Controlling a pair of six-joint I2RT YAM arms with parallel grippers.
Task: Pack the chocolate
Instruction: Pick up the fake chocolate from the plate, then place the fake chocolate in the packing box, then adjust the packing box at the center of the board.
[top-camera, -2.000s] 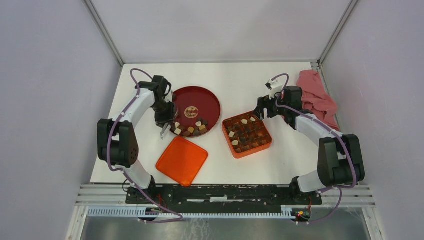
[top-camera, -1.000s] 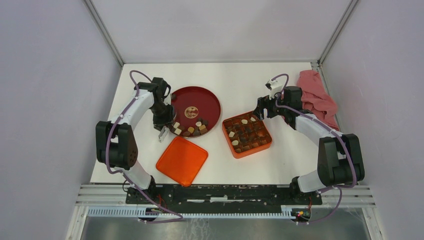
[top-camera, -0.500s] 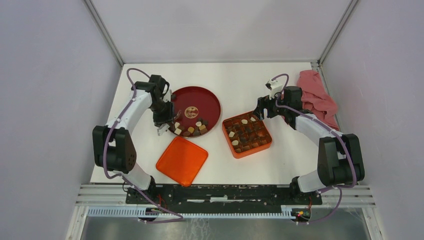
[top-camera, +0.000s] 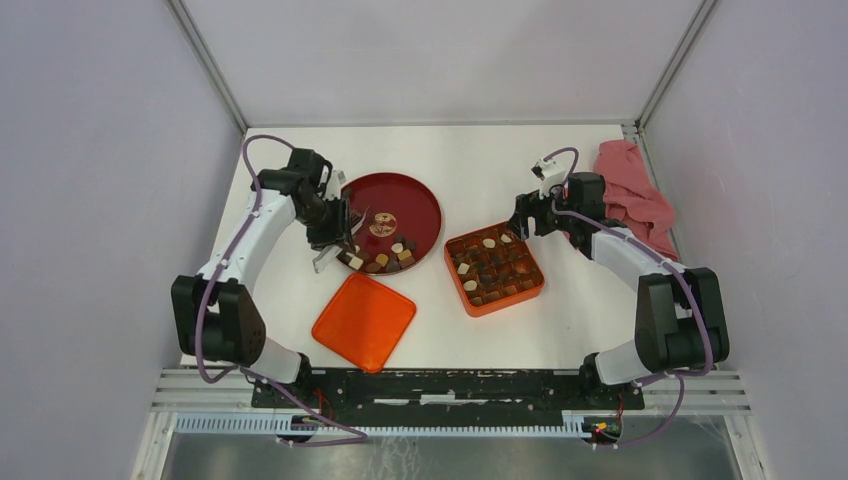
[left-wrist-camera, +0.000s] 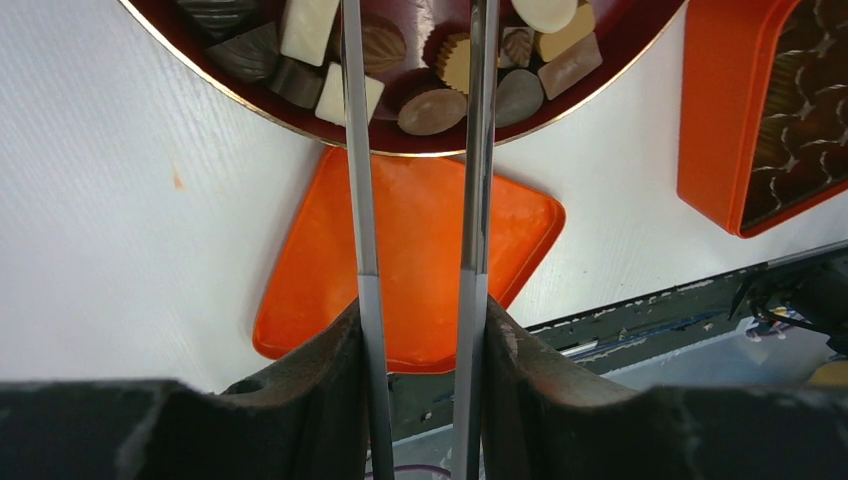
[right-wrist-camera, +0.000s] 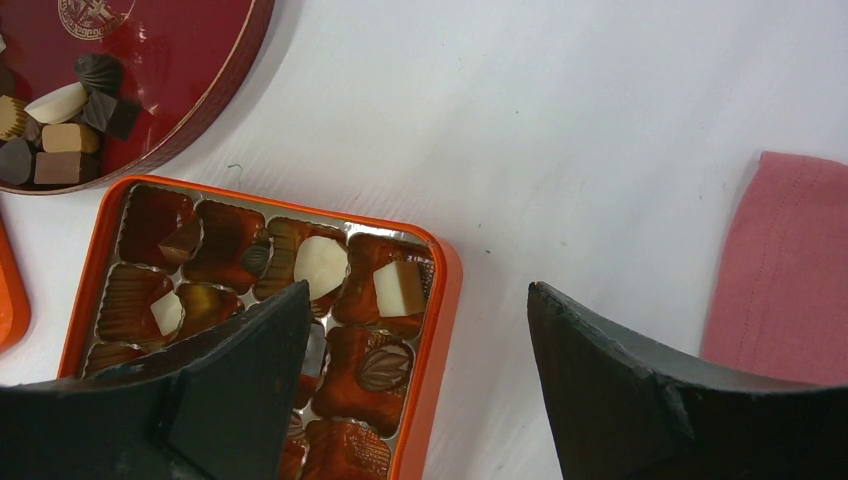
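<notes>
Several chocolate pieces (top-camera: 385, 257), dark, tan and cream, lie at the near edge of the dark red plate (top-camera: 420, 195). They also show in the left wrist view (left-wrist-camera: 432, 110). More pieces (top-camera: 490, 262) sit in compartments of the orange box (top-camera: 531, 290). My left gripper (top-camera: 330, 238) is shut on metal tongs (left-wrist-camera: 362, 200), whose two arms reach apart over the plate's chocolates; their tips are over the plate's left part. My right gripper (right-wrist-camera: 418, 292) is open and empty above the box's far right corner (right-wrist-camera: 445, 300), near a cream piece (right-wrist-camera: 322, 262).
The orange box lid (top-camera: 364, 320) lies flat in front of the plate, also seen in the left wrist view (left-wrist-camera: 420, 240). A pink cloth (top-camera: 633, 195) lies at the table's right edge. The arm bases and rail run along the near edge.
My left arm has swung outward and its gripper has shifted a little farther back along the plate's left rim, turning the tongs over the plate. The right arm has not moved.
</notes>
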